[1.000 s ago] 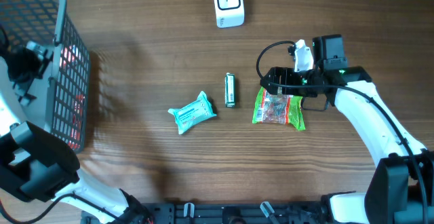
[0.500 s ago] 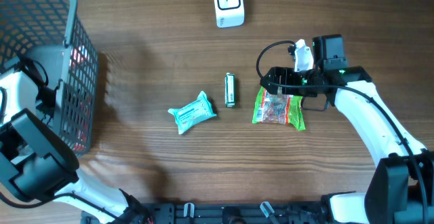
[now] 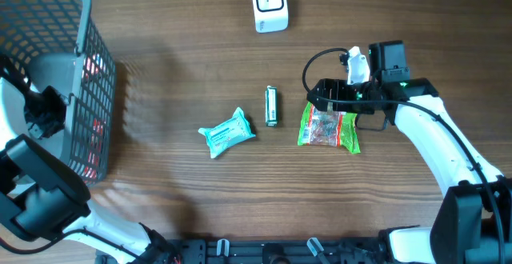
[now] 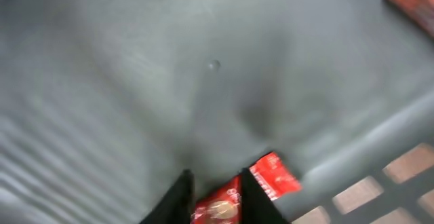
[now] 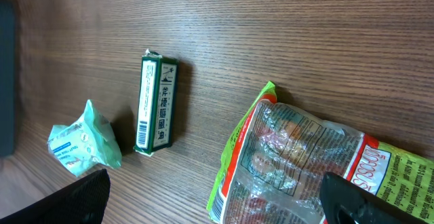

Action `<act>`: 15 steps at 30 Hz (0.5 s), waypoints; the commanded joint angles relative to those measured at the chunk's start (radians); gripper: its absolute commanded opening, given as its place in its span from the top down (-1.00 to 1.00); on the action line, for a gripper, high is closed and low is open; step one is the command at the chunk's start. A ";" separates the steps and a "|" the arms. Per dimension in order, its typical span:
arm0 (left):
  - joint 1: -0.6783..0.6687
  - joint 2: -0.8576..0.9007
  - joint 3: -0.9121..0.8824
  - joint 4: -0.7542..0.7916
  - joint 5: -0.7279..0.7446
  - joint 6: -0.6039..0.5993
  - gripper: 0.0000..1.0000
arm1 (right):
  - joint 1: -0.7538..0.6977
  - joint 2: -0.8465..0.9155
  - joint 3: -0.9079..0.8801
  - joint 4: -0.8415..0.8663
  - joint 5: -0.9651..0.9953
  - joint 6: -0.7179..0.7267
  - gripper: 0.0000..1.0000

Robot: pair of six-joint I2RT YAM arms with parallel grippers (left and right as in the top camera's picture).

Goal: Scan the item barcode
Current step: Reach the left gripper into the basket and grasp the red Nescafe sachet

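Inside basket (image 3: 94, 80) | left gripper (image 4: 215, 178) | red packet (image 4: 218, 209) between its fingers (image 4: 252, 197)

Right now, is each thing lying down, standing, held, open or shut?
basket: standing, left gripper inside.
red packet: in basket, pinched.
left gripper: shut on red packet.
right gripper: open above snack bag.
snack bag: lying flat.
green box: lying flat.
teal pack: lying, crumpled.
scanner: sitting untouched.

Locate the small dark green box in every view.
Overhead: small dark green box near table centre, long axis running top to bottom, just left of the snack bag.
Right wrist: the box sits left of centre, snack bag at lower right.
Left wrist: not in it; only the basket interior shows.
Shared landmark: the snack bag.
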 commanded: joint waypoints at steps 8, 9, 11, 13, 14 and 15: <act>0.016 -0.011 -0.034 -0.110 0.019 0.397 -0.78 | -0.001 -0.010 0.011 0.003 0.010 -0.018 -0.98; 0.017 -0.011 -0.059 -0.093 0.019 0.408 -0.78 | -0.001 -0.010 0.011 0.003 0.010 -0.017 -0.99; 0.018 -0.011 -0.108 -0.056 0.011 0.427 -0.79 | -0.001 -0.010 0.011 0.003 0.010 -0.017 -1.00; 0.018 -0.011 -0.168 0.000 -0.019 0.447 -0.74 | -0.001 -0.010 0.011 0.003 0.010 -0.017 -0.99; 0.018 -0.011 -0.187 0.023 -0.029 0.447 -0.72 | -0.001 -0.010 0.011 0.003 0.010 -0.017 -0.99; 0.018 -0.011 -0.206 0.043 -0.031 0.456 -0.68 | -0.001 -0.010 0.011 0.003 0.010 -0.017 -0.99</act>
